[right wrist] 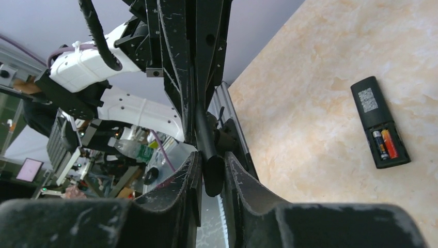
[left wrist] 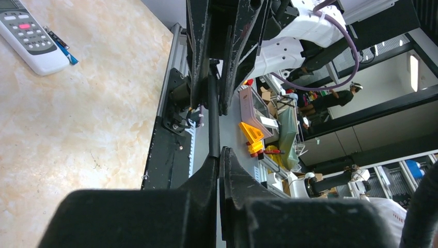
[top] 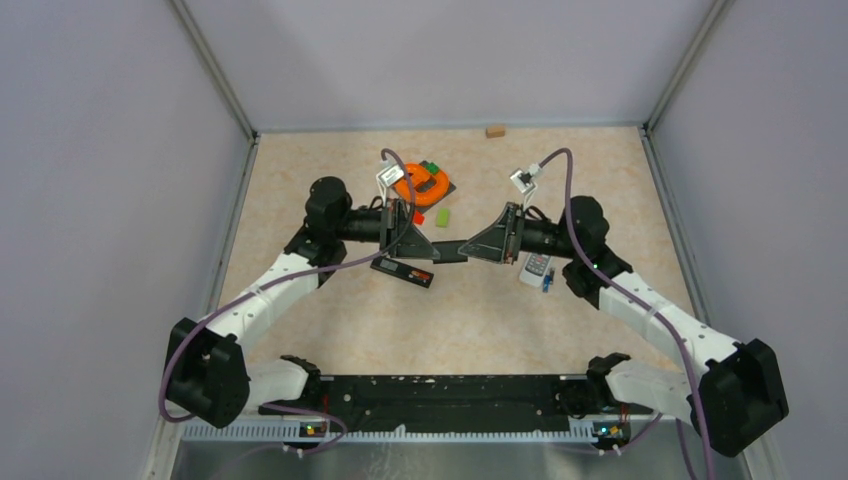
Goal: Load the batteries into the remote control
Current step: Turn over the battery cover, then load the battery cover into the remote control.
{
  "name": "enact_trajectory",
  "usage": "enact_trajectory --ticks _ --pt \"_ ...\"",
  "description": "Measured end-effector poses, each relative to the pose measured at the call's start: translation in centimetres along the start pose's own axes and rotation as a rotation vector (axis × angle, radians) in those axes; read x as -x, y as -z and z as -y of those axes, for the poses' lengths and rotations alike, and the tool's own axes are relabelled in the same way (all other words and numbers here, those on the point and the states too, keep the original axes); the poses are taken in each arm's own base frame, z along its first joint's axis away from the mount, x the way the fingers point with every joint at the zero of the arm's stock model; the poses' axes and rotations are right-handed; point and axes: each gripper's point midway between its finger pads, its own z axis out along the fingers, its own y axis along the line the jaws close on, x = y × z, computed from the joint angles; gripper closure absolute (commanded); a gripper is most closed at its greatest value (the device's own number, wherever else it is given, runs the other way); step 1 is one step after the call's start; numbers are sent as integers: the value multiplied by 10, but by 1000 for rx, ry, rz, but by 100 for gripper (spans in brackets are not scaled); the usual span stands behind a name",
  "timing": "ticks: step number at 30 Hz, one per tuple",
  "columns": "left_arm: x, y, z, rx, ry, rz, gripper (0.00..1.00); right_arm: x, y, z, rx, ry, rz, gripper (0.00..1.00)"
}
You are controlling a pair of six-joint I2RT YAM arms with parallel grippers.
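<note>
- The black remote (right wrist: 379, 124) lies on the counter (right wrist: 320, 77) with its back open.
- Two batteries sit side by side in the open slot. One is orange-red (right wrist: 390, 143) and one is dark (right wrist: 379, 144).
- So I think the loading part is done for this remote. No free space shows in the slot.
- The two arms meet in the air over the counter, just beside the black remote.
- The left claw (top: 432, 249) is squeezed tight on one end of a thin black piece (top: 452, 251).
- The right claw (top: 470, 250) is squeezed tight on the other end of the same piece.
- That piece looks like the lid of the battery slot, but I cannot be sure.
- If it is the lid, the job left is to put it back over the batteries and push it shut.
- One claw will have to let go first, I think, because both grip it now.
- A white remote (left wrist: 28, 36) lies face up near the right arm.
- A small blue battery (left wrist: 66, 51), as far as I can tell, lies right beside it on the counter.
- I cannot see the back of the white remote, so I cannot tell if it needs batteries too.
</note>
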Motion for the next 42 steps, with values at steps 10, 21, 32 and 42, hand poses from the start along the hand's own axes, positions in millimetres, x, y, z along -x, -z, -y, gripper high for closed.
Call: enact_trajectory --ticks 10,21,32,42 --pt "13 4 -7 41 3 54 18 -1 -1 -4 27 -32 22 100" --pt "50 80 -90 602 27 493 1 -14 -16 59 -228 -267 150 100" --pt "-4 131 -163 949 227 579 1 -74 -45 131 -517 -484 165 100" --pt "-41 137 -202 1007 379 557 20 -98 -57 175 -639 -542 180 100"
